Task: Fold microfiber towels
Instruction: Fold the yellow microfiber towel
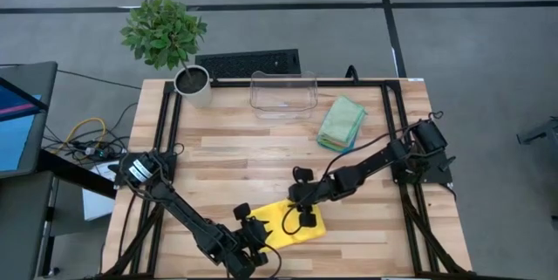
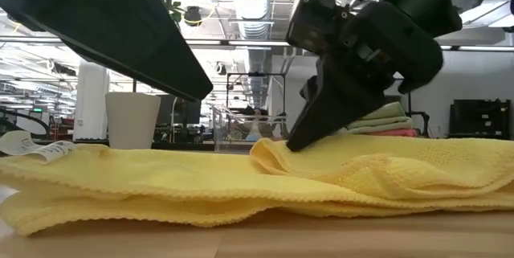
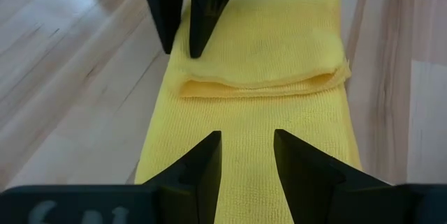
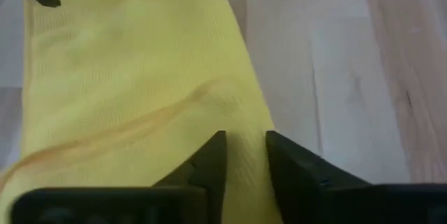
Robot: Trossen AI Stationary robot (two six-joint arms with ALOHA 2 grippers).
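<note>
A yellow microfiber towel lies near the table's front edge, one end folded back over itself; the fold runs across it. My right gripper comes down slanting onto the doubled part from the far right. My left gripper stands open just above the single-layer end, with the cloth flat below its fingers. Folded towels in sage green and pink sit stacked at the back right. My right gripper has its two fingertips down on the folded-over layer at the towel's side edge, with cloth in the narrow gap between them. The fingers slant down from the far right. The towel lies on the table, and the layer's corner bulges up beside the finger.
A clear plastic bin stands at the back middle, and a potted plant at the back left. Bare wood lies between the yellow towel and the bin. A black frame borders the table.
</note>
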